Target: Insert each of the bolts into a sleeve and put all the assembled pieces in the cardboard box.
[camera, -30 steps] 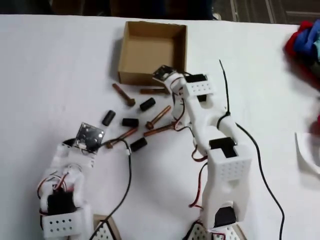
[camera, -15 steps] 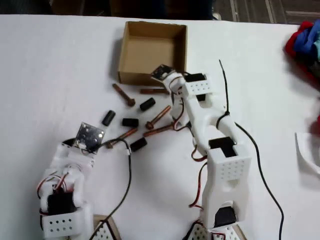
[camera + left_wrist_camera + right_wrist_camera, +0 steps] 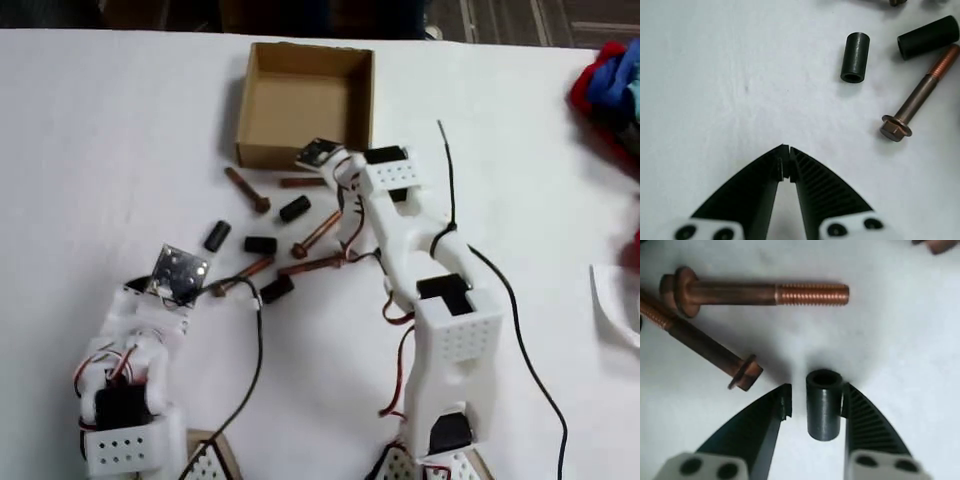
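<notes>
My right gripper (image 3: 816,390) stands open on the table with a black sleeve (image 3: 824,405) upright between its jaws, close against one finger (image 3: 862,420). Just beyond it lie two copper bolts (image 3: 755,292) (image 3: 700,340). The right arm (image 3: 400,220) stretches out beside the cardboard box (image 3: 305,100), which holds nothing. My left gripper (image 3: 786,150) is shut on nothing, low over bare table. A short way ahead of it are a sleeve (image 3: 856,56) and a bolt (image 3: 920,95). More sleeves (image 3: 260,244) and bolts (image 3: 316,233) are scattered in front of the box.
The left arm (image 3: 140,340) sits at the near left with its cable trailing across the table. Coloured cloth (image 3: 610,80) lies at the far right edge and a white object (image 3: 615,305) at the right edge.
The right arm's wrist has shifted a little to the left, along the box front. The left arm has not moved.
</notes>
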`<state>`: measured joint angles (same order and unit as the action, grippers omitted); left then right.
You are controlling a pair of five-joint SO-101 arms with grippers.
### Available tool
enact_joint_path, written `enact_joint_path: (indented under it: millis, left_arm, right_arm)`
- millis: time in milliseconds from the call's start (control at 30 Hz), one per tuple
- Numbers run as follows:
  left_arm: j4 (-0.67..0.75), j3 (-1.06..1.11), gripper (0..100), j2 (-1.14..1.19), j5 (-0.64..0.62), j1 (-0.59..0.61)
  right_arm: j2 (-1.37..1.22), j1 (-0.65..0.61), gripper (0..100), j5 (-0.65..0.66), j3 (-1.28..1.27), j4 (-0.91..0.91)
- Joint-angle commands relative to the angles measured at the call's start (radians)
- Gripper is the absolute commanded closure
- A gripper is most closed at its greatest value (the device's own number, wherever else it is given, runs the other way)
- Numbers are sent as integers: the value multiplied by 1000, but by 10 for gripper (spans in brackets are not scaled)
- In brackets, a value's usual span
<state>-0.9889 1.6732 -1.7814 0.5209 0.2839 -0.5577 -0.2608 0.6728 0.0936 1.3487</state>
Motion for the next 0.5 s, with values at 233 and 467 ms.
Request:
enact_joint_path:
  millis: [233,467]
  left_arm:
    - [12,13,962,-3,5,9]
    - [11,13,963,-3,5,9]
  right_arm:
    - [-15,59,839,6,-6,21]
    - [-13,64,979,-2,-3,18]
